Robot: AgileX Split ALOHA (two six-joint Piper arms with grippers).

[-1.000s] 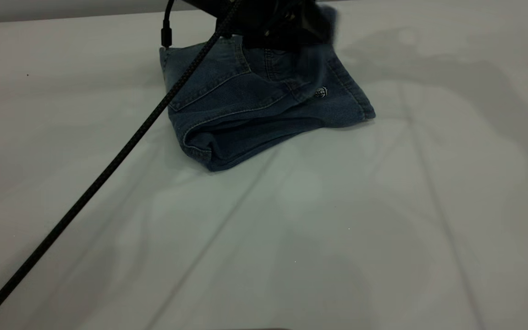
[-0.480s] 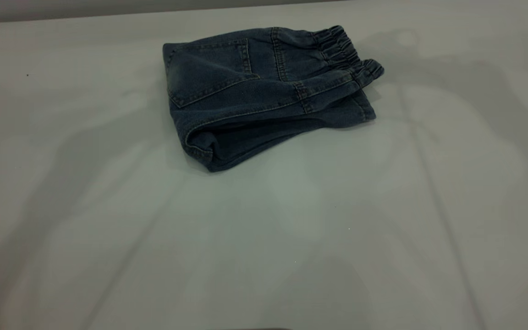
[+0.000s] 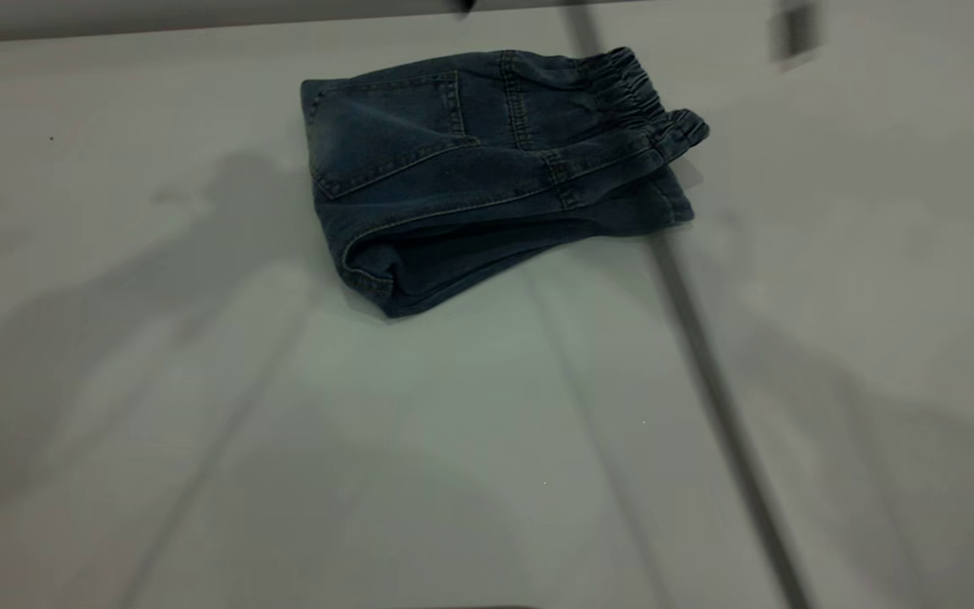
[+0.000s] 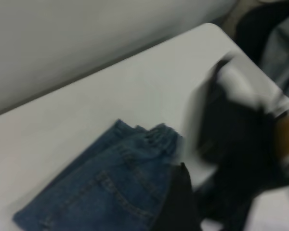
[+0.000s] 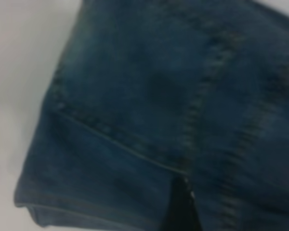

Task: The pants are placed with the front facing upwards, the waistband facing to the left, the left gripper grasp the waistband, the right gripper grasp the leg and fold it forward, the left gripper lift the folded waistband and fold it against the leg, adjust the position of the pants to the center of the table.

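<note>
Pale table (image 3: 487, 474) w/ soft shadows and a plain wall behind is shown; the pants (image 3: 487, 161) lie folded at its far side, waistband (image 3: 639, 93) laid over the leg, unmoved vs. 0.5 s ago. Left gripper (image 4: 180, 202) has been pulled clear and right gripper (image 5: 180, 211) brought close over the denim, so folding is judged done w/ centring left. Neither gripper's grip state can be told.

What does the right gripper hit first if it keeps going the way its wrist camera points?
Likely the pants: folded denim fills nearly the whole right wrist view, with nothing visible in between. Depth is unclear.
</note>
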